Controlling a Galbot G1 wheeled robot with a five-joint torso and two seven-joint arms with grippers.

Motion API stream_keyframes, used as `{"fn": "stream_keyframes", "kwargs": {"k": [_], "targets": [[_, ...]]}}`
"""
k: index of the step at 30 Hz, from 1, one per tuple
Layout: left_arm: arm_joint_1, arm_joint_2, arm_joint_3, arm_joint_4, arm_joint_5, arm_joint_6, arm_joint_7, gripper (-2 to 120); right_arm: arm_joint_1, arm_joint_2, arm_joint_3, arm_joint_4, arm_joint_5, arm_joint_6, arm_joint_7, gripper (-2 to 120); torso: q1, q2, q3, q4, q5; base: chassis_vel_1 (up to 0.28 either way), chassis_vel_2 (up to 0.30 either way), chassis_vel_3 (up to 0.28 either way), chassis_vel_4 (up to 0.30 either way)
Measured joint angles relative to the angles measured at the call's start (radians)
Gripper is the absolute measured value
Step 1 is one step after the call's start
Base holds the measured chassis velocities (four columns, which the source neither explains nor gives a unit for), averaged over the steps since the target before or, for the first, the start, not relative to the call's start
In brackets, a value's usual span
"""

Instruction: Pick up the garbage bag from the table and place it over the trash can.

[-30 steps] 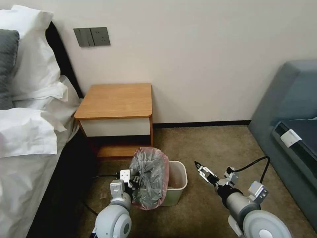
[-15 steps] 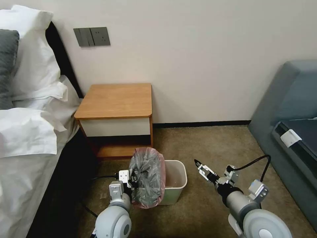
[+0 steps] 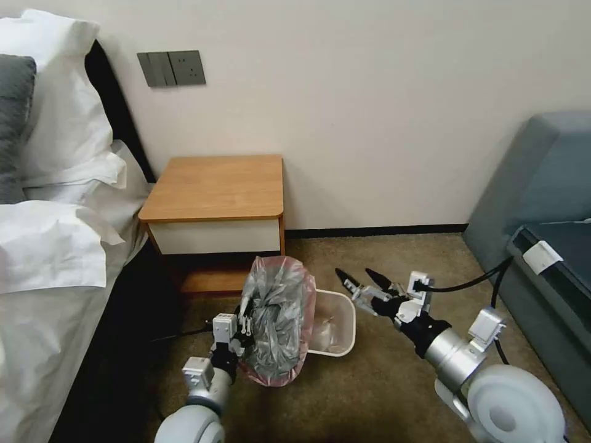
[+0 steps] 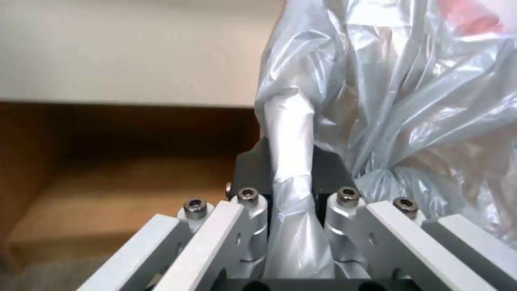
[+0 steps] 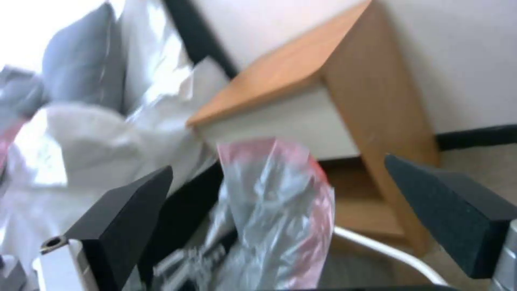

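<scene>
Since a second ago the right hand [image 3: 360, 280] has come forward and up from beside the bin [image 3: 340, 344] to hang over its far right rim, and its fingers still stand spread wide on nothing. The left arm has drawn back slightly, and the bag [image 3: 277, 323] has risen a little with it.

That left hand [image 3: 245, 327] is clamped on a twisted pleat of the bag's grey film; the left wrist view shows the pleat [image 4: 291, 169] pinched between the two dark pads. The bag hangs in the air at the bin's left side, over its left rim, clear of the table [image 3: 215, 187].

It looks very light, limp and slick, so it should sag and slip unless pinched firmly. The free pink rim [image 3: 308, 314] facing the right hand seems the best place to take hold. The bag's long axis runs near upright, its pink-edged mouth facing right, towards the bin and the open hand.
</scene>
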Motion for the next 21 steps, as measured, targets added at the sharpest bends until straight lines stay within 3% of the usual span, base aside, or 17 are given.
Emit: {"fn": "stream_keyframes", "kwargs": {"k": [8,12,21], "targets": [[0.025,-0.001,-0.03,0.012,-0.022,-0.096,0.087,9,0.119,-0.088,-0.094,-0.081,0.115,-0.053,-0.042,100,0.0,0.0,0.0,0.0,-0.0002,0.0,0.0,0.0,0.0],[0.025,-0.009,-0.03,0.027,-0.039,-0.136,0.123,9,0.214,-0.1,-0.152,-0.147,0.181,-0.07,-0.047,100,0.0,0.0,0.0,0.0,-0.0001,0.0,0.0,0.0,0.0],[0.018,-0.014,-0.032,0.037,-0.067,-0.154,0.142,9,0.309,-0.092,-0.234,-0.228,0.215,-0.079,-0.033,99,0.0,0.0,0.0,0.0,-0.0001,0.0,0.0,0.0,0.0]]}}
